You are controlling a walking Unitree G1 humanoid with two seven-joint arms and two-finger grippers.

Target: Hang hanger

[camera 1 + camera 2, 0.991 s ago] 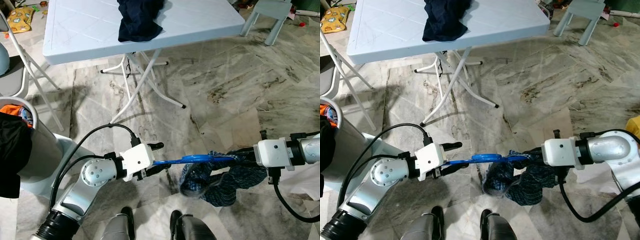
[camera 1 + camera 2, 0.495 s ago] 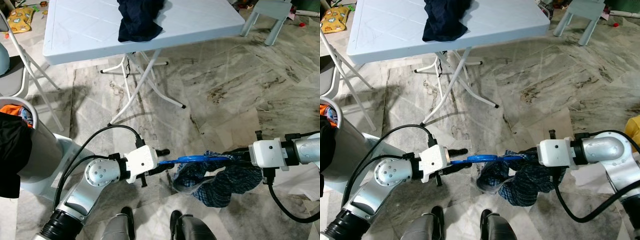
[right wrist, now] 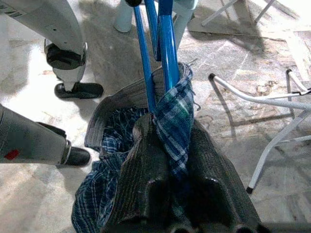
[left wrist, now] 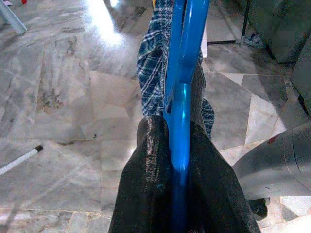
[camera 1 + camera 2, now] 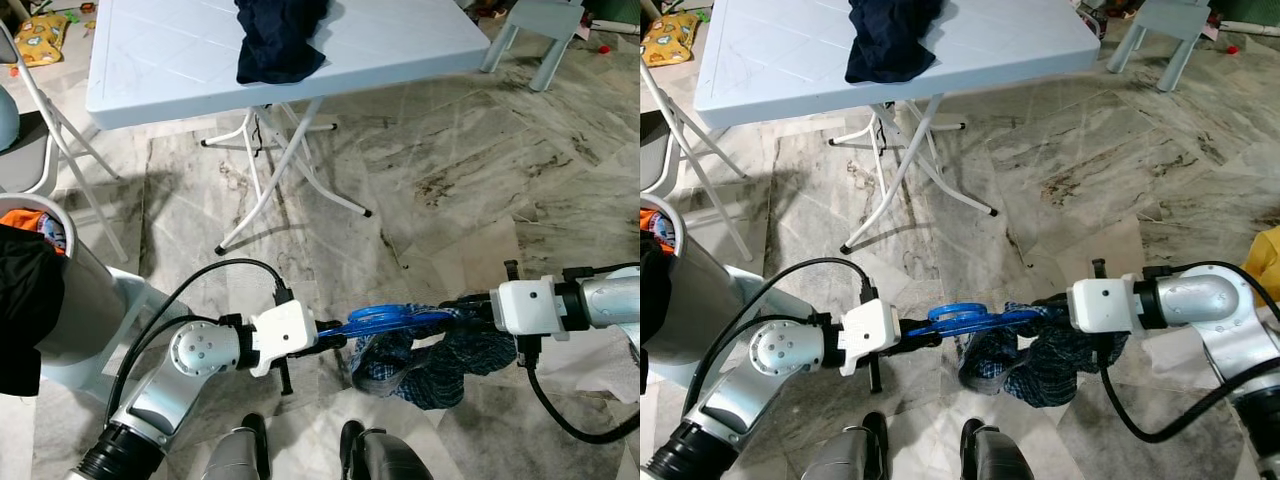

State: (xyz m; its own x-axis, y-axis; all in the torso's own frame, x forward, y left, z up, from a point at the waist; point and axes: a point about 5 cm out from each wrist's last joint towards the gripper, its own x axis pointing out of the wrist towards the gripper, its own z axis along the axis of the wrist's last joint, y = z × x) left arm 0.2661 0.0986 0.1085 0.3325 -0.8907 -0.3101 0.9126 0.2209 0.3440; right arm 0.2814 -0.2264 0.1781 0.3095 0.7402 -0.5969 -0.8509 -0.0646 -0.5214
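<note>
- Low in front of the robot, in the left eye view, the blue hanger lies almost level between the two arms, its long axis running left to right above the marble floor. The left gripper clamps its left end, the right gripper its right end, with the plaid shorts sagging below.
- In the right eye view, the folding surface with a dark garment stands far ahead, well apart from the hanger; no rail is visible, so I judge both arms must carry it.
- In the left wrist view, the fingers are closed on the blue bar, which runs straight away from them.
- In the right wrist view, the fingers pinch hanger and plaid cloth together.
</note>
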